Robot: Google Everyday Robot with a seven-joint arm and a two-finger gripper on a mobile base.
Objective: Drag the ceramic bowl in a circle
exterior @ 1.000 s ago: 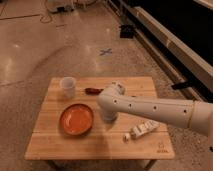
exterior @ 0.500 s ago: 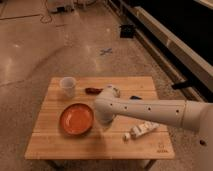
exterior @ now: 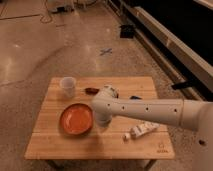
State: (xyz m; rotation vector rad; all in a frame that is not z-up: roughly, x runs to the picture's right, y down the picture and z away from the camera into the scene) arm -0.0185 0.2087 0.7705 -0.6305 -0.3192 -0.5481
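The ceramic bowl (exterior: 76, 118) is a wide, shallow, glossy orange-red bowl on the left half of the wooden table (exterior: 100, 146). My white arm reaches in from the right across the table. Its end hangs over the bowl's right rim. The gripper (exterior: 101, 120) is at that end, right next to the bowl's right edge, mostly hidden under the wrist. I cannot tell if it touches the bowl.
A small translucent white cup (exterior: 68, 86) stands at the table's back left. A dark red object (exterior: 91, 90) lies behind the bowl. A white tube (exterior: 141, 130) lies at the front right. A dark object (exterior: 134, 98) is behind the arm.
The arm's end has moved left and slightly toward the front, closer to the bowl's right rim. The bowl has not visibly moved.
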